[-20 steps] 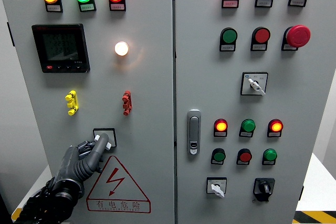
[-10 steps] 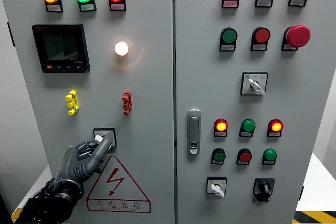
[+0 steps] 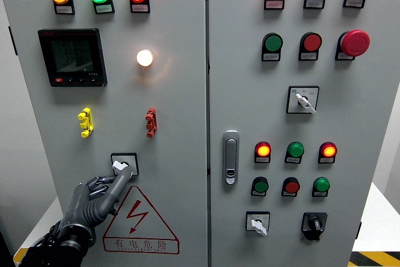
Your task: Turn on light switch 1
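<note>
Grey steel cabinet (image 3: 175,110): two doors, lamps and buttons.
Light switch 1 (image 3: 124,164): lower left door, above the warning triangle (image 3: 139,217).
Left hand (image 3: 100,193): index finger extended, tip at the switch knob, gripping nothing.
Risk: fingertip likely slips off the small knob, leaving it unturned.

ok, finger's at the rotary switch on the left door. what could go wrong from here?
1. The left hand touches the switch with one extended fingertip, not a pinch, so it may slide off the small white knob without turning it.
2. The hand covers the switch's lower edge, so the knob's final position may be hard to confirm from the head view.
3. The amber lamp above is already lit; if it belongs to this switch, another turn might switch it off.
</note>
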Available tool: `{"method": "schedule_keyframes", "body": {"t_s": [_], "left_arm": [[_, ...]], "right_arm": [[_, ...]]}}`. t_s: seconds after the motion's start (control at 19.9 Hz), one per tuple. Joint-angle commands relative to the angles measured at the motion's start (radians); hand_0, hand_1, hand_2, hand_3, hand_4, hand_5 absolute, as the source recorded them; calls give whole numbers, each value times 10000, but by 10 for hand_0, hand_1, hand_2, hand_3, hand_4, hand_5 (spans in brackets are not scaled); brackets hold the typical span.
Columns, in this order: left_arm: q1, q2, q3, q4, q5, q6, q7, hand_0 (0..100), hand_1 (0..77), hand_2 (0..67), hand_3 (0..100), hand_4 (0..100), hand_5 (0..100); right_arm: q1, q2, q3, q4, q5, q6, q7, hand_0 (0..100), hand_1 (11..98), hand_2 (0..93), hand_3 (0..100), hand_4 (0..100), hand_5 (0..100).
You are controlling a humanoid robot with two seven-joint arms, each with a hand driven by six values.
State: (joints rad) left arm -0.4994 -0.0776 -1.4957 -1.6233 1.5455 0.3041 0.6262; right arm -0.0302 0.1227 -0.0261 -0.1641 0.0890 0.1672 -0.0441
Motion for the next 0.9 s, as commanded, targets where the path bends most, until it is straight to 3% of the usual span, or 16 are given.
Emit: {"method": "schedule_keyframes", "body": {"t_s": [0.0, 0.05, 0.2, 0.3, 0.55, 0.65, 0.7, 0.8, 0.85], "left_arm": [[207, 9, 0, -241, 8, -4, -141, 0, 494, 514, 906, 1000, 732], [284, 39, 0, -333, 8, -4, -156, 0, 495, 518, 907, 1000, 734], [804, 422, 107, -625, 8, -4, -462, 0, 485, 528, 917, 1000, 744], [1096, 561, 154, -641, 8, -4, -647, 0, 484, 542, 929, 1000, 770], [1848, 760, 169, -641, -771, -187, -2454, 0, 503, 581, 995, 1000, 850], [2215, 913, 184, -626, -2332, -828, -3283, 0, 508, 630, 1000, 1000, 885], [2567, 1051, 169, -595, -2962, -1425, -3438, 0, 514, 652, 1000, 1000, 912], [3363, 1174, 154, -519, -3686, -2468, -3729, 0, 501, 645, 1000, 1000, 902], [3778, 1327, 154, -442, -3872, -2944, -3989, 0, 489, 633, 1000, 1000, 861]], "right_arm": [[-5, 0, 0, 0, 0, 0, 11, 0, 226, 0, 110, 230, 145], [10, 0, 0, 0, 0, 0, -4, 0, 226, 0, 111, 230, 145], [-5, 0, 0, 0, 0, 0, 11, 0, 227, 0, 111, 230, 145], [-5, 0, 0, 0, 0, 0, -4, 0, 227, 0, 111, 230, 146], [-5, 0, 0, 0, 0, 0, -4, 0, 227, 0, 111, 230, 146], [10, 0, 0, 0, 0, 0, -4, 0, 227, 0, 111, 230, 146], [-5, 0, 0, 0, 0, 0, -4, 0, 227, 0, 111, 230, 146], [-5, 0, 0, 0, 0, 0, -4, 0, 226, 0, 111, 230, 146], [-5, 0, 0, 0, 0, 0, 11, 0, 226, 0, 111, 230, 146]]}}
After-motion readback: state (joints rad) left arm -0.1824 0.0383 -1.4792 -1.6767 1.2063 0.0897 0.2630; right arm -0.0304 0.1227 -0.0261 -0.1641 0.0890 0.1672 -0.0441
